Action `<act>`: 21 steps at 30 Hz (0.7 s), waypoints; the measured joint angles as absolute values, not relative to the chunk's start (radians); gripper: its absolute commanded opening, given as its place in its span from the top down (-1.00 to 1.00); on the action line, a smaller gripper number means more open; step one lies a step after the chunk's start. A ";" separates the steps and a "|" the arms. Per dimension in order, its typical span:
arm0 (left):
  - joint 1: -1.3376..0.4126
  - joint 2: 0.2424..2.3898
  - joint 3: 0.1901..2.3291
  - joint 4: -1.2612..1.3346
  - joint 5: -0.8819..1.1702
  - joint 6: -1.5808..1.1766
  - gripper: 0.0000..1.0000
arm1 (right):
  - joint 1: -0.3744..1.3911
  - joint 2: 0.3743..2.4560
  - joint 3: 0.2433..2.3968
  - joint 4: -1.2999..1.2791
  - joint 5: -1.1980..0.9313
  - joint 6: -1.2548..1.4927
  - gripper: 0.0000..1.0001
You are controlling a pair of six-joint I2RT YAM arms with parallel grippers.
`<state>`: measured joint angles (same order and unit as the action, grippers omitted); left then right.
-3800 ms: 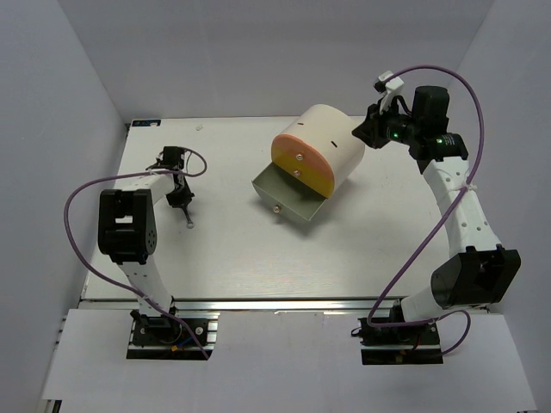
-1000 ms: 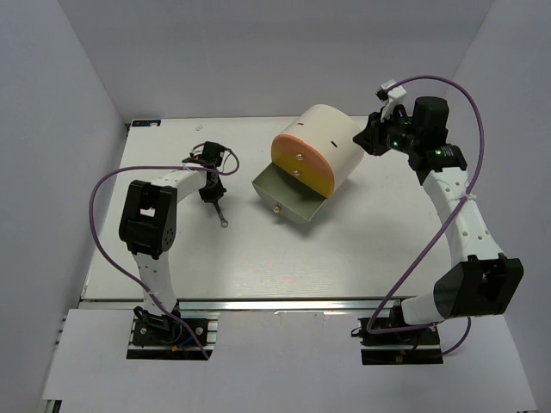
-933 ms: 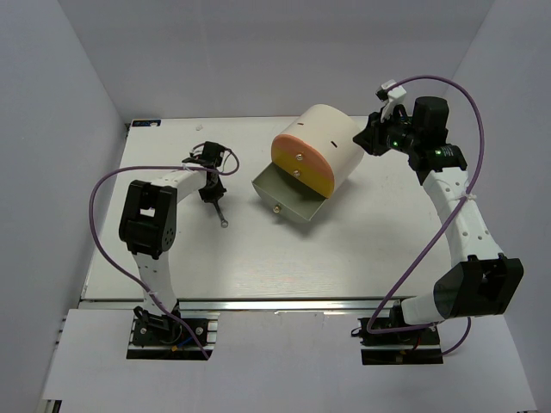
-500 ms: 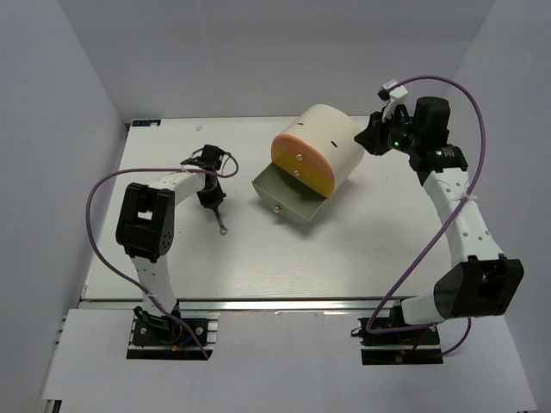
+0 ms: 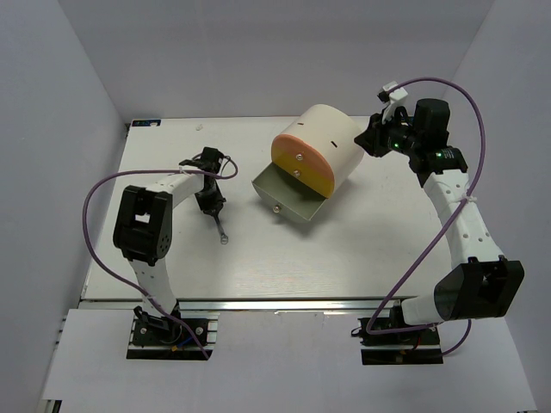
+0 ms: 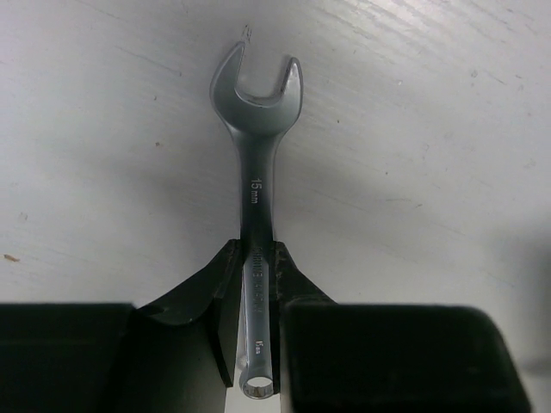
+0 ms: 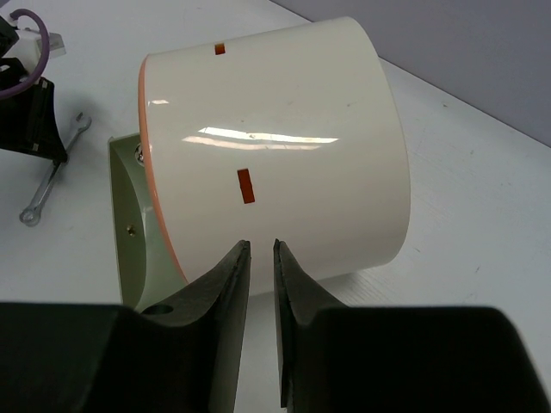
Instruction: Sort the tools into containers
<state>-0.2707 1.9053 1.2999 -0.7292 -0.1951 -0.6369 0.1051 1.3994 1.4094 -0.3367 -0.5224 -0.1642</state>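
Silver wrench (image 6: 255,185) sits clamped in left hand (image 6: 255,251), shank half hidden; right hand (image 7: 260,249) ajar.

**A:** Where does the cabinet sit?

**B:** The cabinet (image 5: 331,142) lies on its side at the far middle of the surface (image 5: 362,249). One drawer (image 5: 288,194) stands out from its front toward the near left.

**A:** And the wrench?

**B:** The wrench (image 5: 220,229) is a little left of that drawer, not touching it. Its shaft lies between the fingers of the left end effector (image 5: 209,205), and it reaches out toward the near edge.

**A:** The other arm?

**B:** The right end effector (image 5: 368,138) is just beside the cabinet's back end, on its right.
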 measured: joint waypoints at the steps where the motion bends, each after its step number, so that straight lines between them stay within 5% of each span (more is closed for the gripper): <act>1: -0.271 1.900 1.300 -0.734 -0.194 -0.637 1.00 | 0.105 1.399 1.409 -0.336 -0.522 -0.164 0.54; 21: -0.271 1.780 1.314 -0.775 -0.167 -0.652 1.00 | 0.105 1.399 1.408 -0.336 -0.522 -0.164 0.53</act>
